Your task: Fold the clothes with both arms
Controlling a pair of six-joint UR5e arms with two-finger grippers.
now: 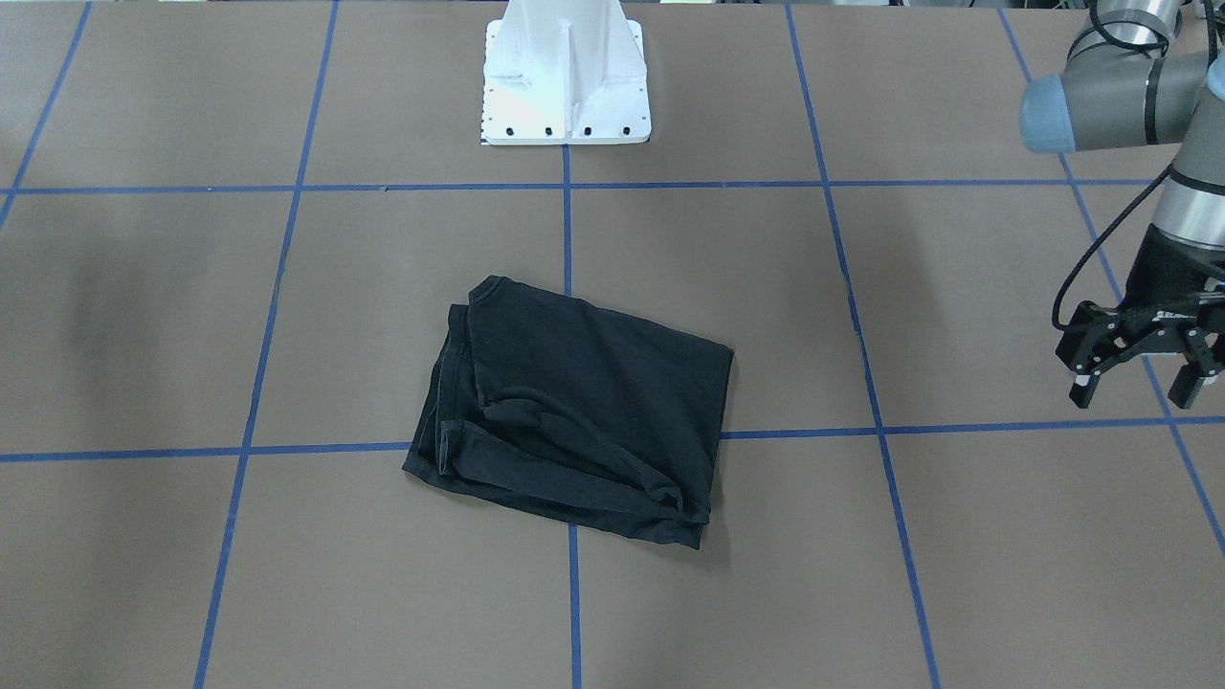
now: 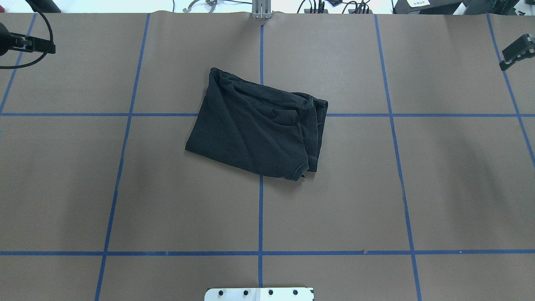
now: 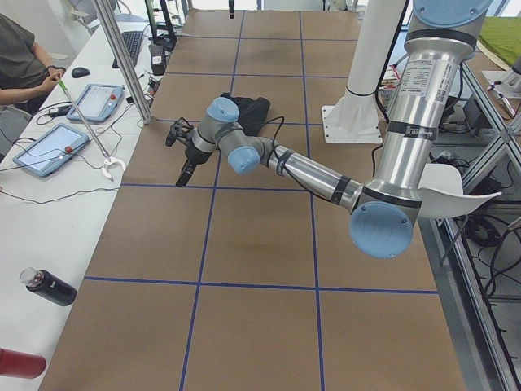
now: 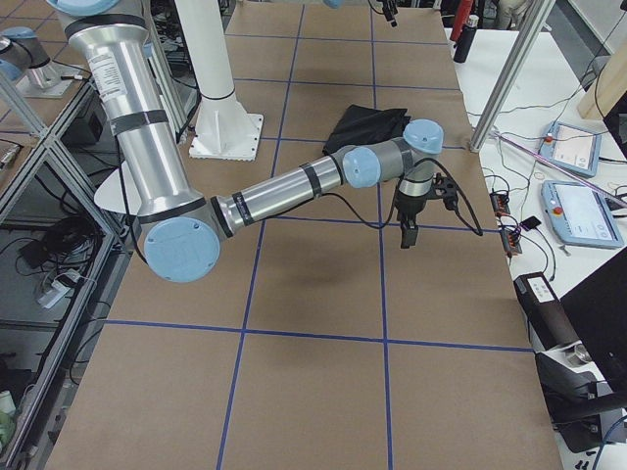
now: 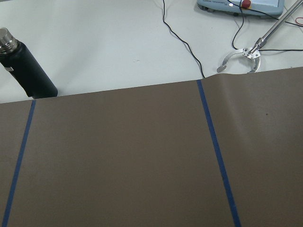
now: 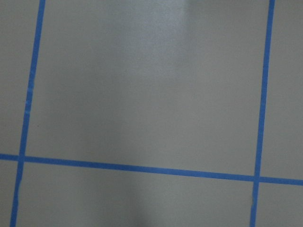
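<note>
The black T-shirt [image 1: 574,411] lies folded into a rough rectangle at the table's middle, plain black side up, logo hidden. It also shows in the overhead view [image 2: 255,125] and in both side views [image 3: 244,110] [image 4: 367,127]. My left gripper [image 1: 1139,378] hangs open and empty above the table, far from the shirt on my left; it also shows in the exterior left view [image 3: 181,153]. My right gripper [image 4: 426,213] is far off on the other side with its fingers spread and empty. Only one finger [image 2: 516,52] shows at the overhead view's edge. The right wrist view shows only brown paper; the left one also shows the white desk.
The white pedestal base [image 1: 565,77] stands behind the shirt. Blue tape lines grid the brown table cover. Beyond the far edge is a white desk with tablets [image 3: 98,102], a black bottle [image 5: 28,71], cables, a metal post [image 3: 122,61] and a seated person [image 3: 20,65].
</note>
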